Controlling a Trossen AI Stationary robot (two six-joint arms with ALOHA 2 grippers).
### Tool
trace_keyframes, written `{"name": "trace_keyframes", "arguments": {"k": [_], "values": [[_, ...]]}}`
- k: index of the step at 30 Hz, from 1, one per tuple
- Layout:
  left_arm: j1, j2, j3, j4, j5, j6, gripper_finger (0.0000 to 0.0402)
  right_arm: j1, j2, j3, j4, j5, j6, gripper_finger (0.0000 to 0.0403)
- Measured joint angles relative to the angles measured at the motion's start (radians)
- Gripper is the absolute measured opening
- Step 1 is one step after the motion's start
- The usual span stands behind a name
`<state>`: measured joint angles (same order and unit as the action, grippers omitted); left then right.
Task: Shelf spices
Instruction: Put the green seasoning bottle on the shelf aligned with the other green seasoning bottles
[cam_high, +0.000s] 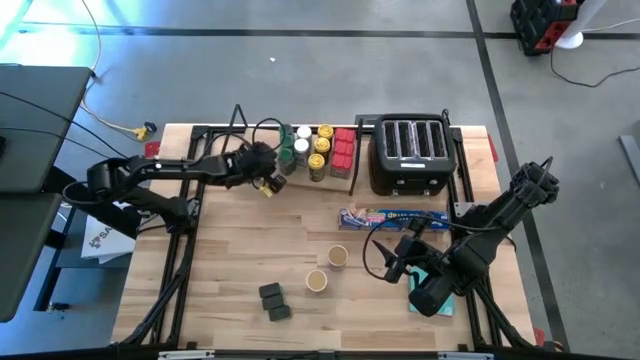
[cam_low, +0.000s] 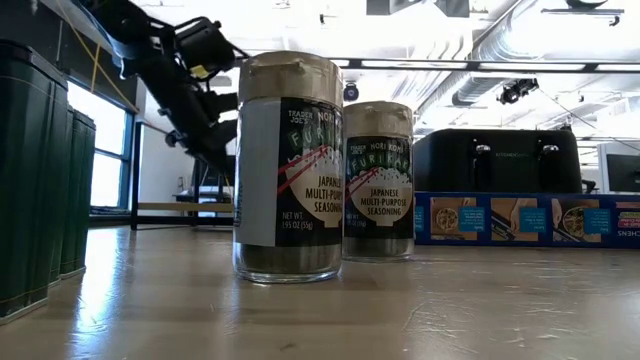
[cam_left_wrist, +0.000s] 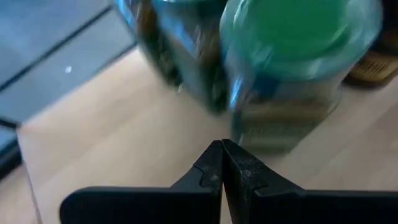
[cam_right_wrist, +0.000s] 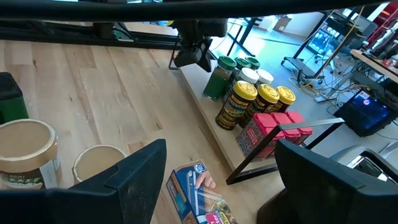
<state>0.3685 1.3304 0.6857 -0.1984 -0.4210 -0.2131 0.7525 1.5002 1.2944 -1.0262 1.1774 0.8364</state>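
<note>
A pale wooden table (cam_high: 250, 250) stands on a grey concrete floor; the low view looks past it into a room with windows and ceiling ducts. The shelf (cam_high: 300, 180) lies along the table's far edge beside a black toaster (cam_high: 408, 155), already bearing green-lidded jars (cam_right_wrist: 219, 78), yellow-lidded jars (cam_right_wrist: 241, 106) and red tins (cam_right_wrist: 273, 130). 2 tan-lidded jars (cam_high: 327, 268) and 3 dark grey blocks (cam_high: 274, 301) sit on the open table nearer the front. The left gripper (cam_left_wrist: 222, 163) hovers just before the green-lidded jars, fingertips pressed together, holding nothing. The right gripper (cam_right_wrist: 221, 174) waits spread wide over a blue wrap box (cam_high: 392, 217).
</note>
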Motion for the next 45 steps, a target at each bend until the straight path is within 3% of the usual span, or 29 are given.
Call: {"name": "trace_keyframes", "arguments": {"k": [15,24,27,32,39,45], "values": [[-0.123,0.000,0.000,0.043,-0.004,-0.040,0.0000,0.000,0.000,0.000,0.008,-0.007,0.000,0.0296],[-0.290,-0.004,0.000,-0.017,-0.180,-0.162,0.0000,0.001,0.000,0.000,0.006,-0.054,0.008,0.0296],[-0.358,-0.004,0.000,-0.021,-0.217,-0.202,0.0000,-0.004,0.000,0.000,0.006,-0.044,0.079,0.0296],[-0.446,-0.004,0.032,-0.149,-0.209,-0.297,0.0000,-0.084,0.001,0.000,0.025,-0.173,0.093,0.0296],[-0.557,-0.072,0.069,-0.300,-0.232,-0.391,0.0000,-0.223,0.023,0.000,0.271,-0.300,-0.179,0.0296],[-0.637,-0.176,0.069,-0.305,-0.333,-0.382,0.0000,-0.313,0.121,0.000,0.650,-0.472,-0.738,0.0296]]}}
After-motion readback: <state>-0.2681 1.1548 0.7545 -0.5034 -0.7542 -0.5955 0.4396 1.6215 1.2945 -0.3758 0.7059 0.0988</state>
